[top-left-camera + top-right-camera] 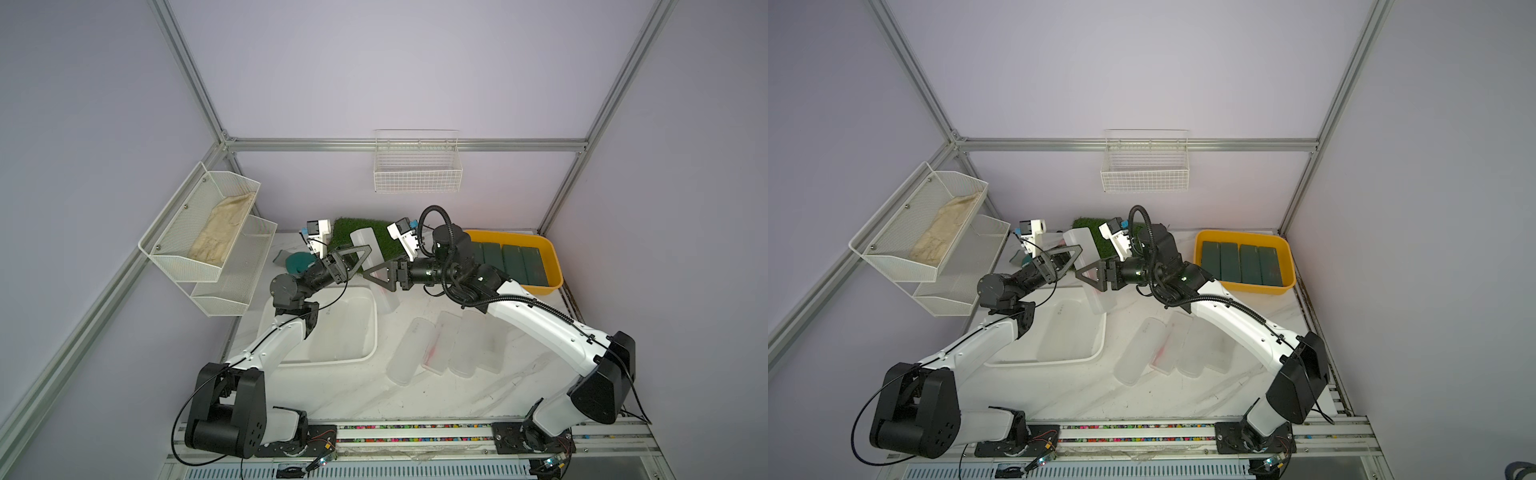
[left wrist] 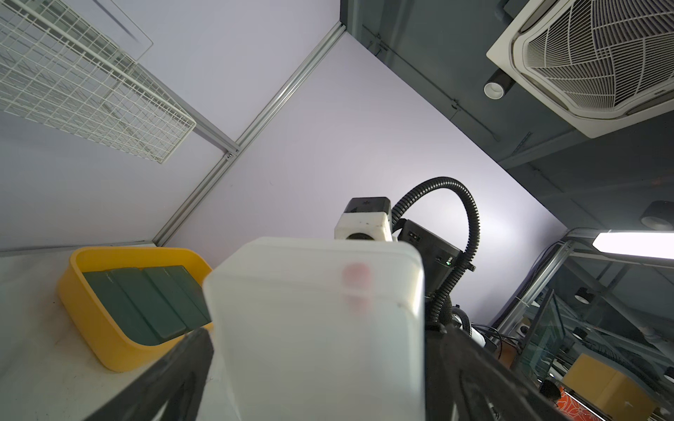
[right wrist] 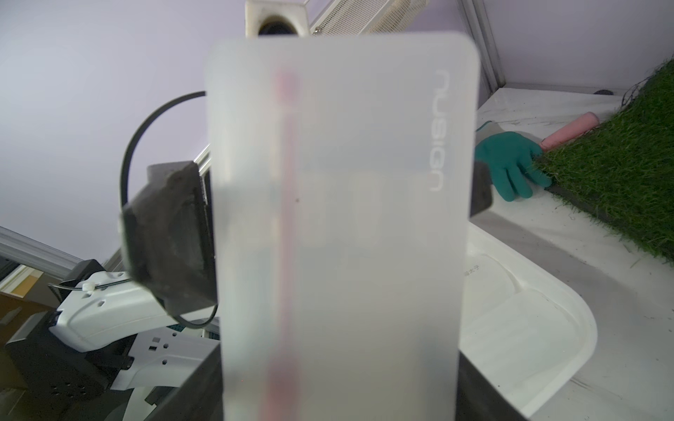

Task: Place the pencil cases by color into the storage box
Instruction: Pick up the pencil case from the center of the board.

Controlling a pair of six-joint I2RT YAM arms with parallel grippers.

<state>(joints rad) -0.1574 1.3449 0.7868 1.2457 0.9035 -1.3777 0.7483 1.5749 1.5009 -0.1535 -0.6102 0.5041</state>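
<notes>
Two tools meet on one frosted white case, held clear of the surface: the right tool clamps one end, while the left tool stands wide open, its jaws straddling the other end. The left should probably close squarely across the width before the right lets go, then lower the case into the white storage box below it.

Frosted white case, yellow box

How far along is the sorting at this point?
Done: four green cases in the yellow bin; at least one frosted case lies in the white bin. In hand: right gripper holds a raised frosted case, left gripper open around it. Left: four frosted cases on the table.
</notes>
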